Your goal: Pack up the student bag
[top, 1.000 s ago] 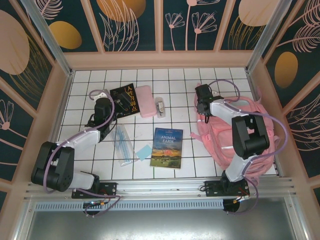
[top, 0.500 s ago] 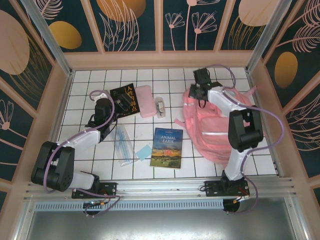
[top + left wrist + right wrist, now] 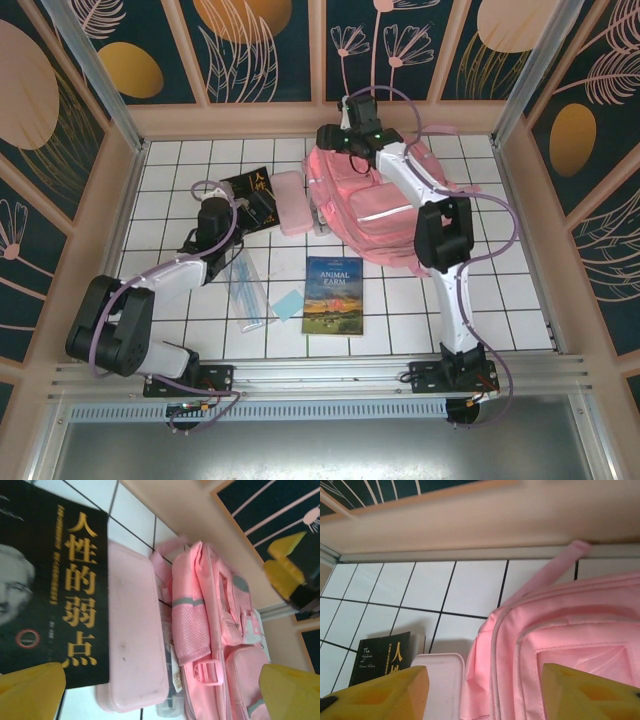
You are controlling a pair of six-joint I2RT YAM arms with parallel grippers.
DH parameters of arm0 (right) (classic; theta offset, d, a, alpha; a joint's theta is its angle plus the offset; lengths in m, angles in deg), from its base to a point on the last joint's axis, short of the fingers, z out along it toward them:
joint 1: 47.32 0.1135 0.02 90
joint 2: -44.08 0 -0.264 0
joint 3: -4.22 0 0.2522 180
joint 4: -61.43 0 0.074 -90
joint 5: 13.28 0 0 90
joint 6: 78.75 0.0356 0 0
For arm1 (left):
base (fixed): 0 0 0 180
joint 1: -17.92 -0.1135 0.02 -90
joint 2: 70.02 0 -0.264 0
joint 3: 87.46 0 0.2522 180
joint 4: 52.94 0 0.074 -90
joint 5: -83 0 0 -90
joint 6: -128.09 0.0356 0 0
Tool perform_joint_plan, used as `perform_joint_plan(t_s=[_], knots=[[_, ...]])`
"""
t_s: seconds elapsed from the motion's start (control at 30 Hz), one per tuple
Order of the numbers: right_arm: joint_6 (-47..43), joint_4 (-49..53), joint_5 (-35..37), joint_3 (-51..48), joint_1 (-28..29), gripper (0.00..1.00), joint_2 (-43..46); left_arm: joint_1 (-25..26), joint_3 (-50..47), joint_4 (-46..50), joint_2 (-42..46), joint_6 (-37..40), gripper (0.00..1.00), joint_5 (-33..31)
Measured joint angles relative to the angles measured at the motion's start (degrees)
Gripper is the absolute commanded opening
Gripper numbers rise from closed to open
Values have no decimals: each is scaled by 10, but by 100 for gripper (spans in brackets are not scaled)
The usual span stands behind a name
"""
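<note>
The student bag, a large soft pink fabric backpack with a mesh side pocket, lies at the back of the white tiled table, just beside a flat matte pink rectangular case. The right gripper hangs spread above the bag's padded top. The left gripper gapes wide over a glossy black book.

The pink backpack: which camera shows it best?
The top external view: nearly the whole student bag shows there. The left wrist view gives its mesh pocket side, the right wrist view one upper corner.
</note>
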Motion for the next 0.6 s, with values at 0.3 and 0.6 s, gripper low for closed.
perform_joint_plan(t_s=[0.3, 0.6], knots=[[-7, -16, 28, -286, -100, 67, 237, 92, 114, -7, -119, -18, 98, 39], [2, -51, 27, -524, -293, 68, 313, 163, 231, 38, -239, -31, 94, 50]])
